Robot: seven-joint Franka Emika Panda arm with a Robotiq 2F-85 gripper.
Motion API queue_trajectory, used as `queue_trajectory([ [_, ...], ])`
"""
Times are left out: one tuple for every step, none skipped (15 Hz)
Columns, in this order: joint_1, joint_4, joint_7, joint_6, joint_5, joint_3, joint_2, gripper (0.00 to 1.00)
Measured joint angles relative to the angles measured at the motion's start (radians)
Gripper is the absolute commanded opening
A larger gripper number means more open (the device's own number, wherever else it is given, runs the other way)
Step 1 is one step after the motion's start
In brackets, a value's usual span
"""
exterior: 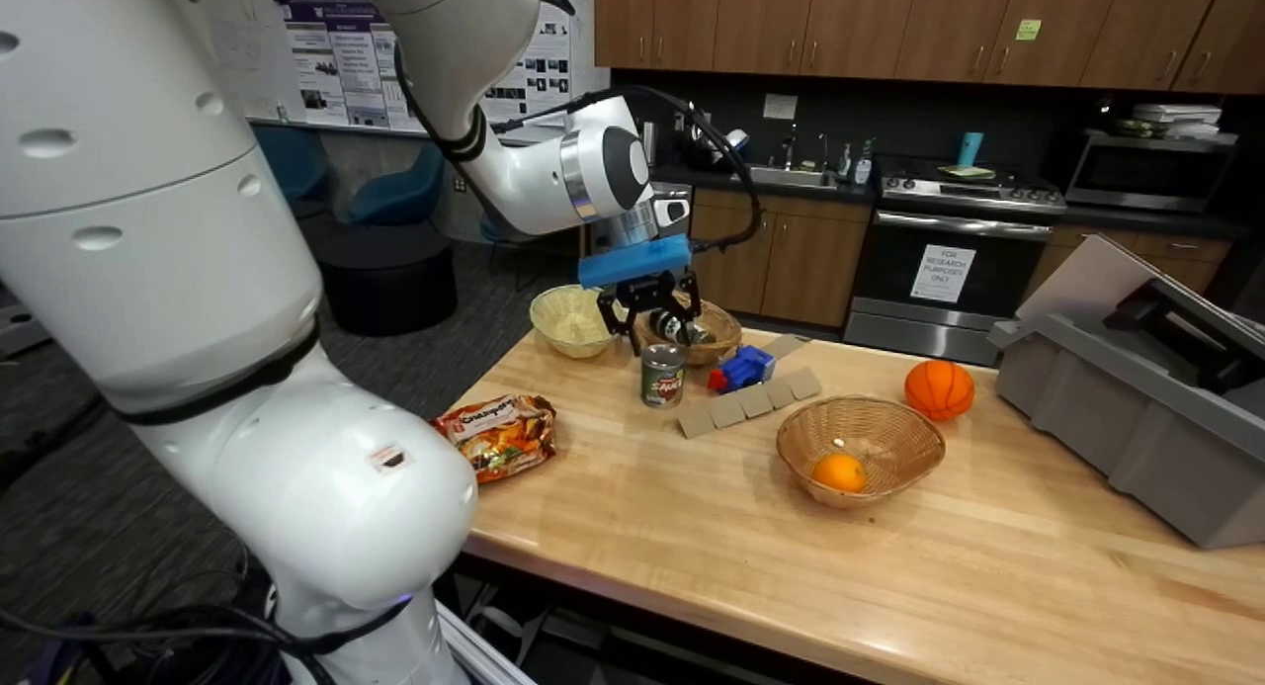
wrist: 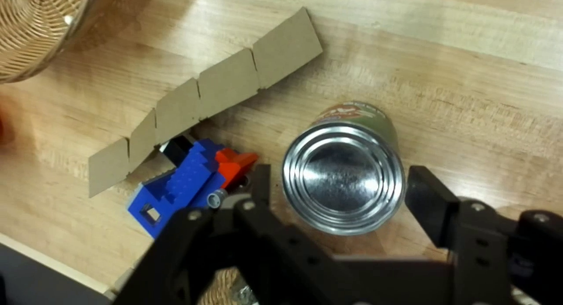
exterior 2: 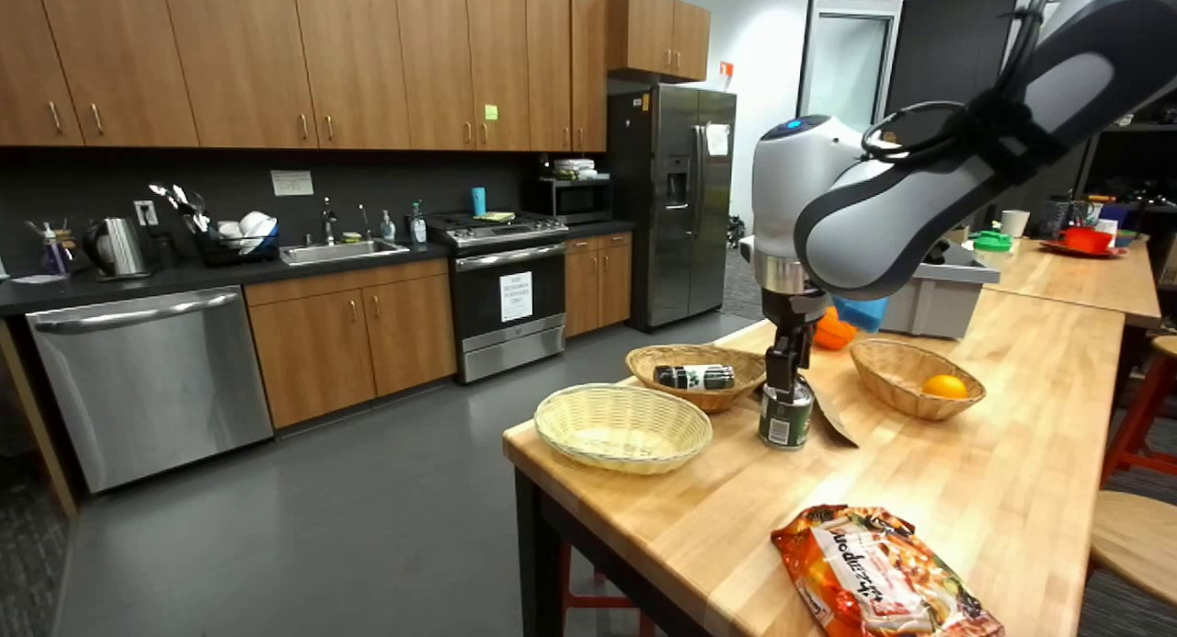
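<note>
Toward a corner of the wooden table, I see a green-labelled sauce can standing upright, with the gripper right over it. Its jaws are spread, one to either side of the metal top; a gap shows on one side, and whether the opposite jaw touches the rim I can't tell. Near the can lie a blue-and-red toy-brick model and a creased cardboard strip. A wicker basket holding a dark container sits close by, next to a paler woven basket.
</note>
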Motion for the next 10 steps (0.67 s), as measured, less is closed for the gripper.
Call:
queue_trajectory([
  [0.000,-0.001,0.000,-0.003,-0.001,0.003,-0.005,0.53],
  [0.000,-0.002,0.000,-0.003,-0.001,0.005,-0.009,0.53],
  [0.000,-0.004,0.000,-0.004,-0.001,0.007,-0.012,0.53],
  [0.000,-0.004,0.000,-0.006,-0.001,0.009,-0.014,0.84],
  [0.000,-0.004,0.000,-0.008,-0.001,0.010,-0.015,0.96],
  [0.000,-0.004,0.000,-0.011,-0.001,0.010,-0.016,0.99],
  [0.000,-0.004,0.001,-0.012,-0.001,0.010,-0.016,1.00],
  [0.000,-0.005,0.002,-0.013,-0.001,0.010,-0.016,1.00],
  [0.000,-0.005,0.003,-0.014,-0.001,0.009,-0.016,1.00],
  [0.000,-0.006,0.005,-0.014,-0.001,0.009,-0.017,1.00],
])
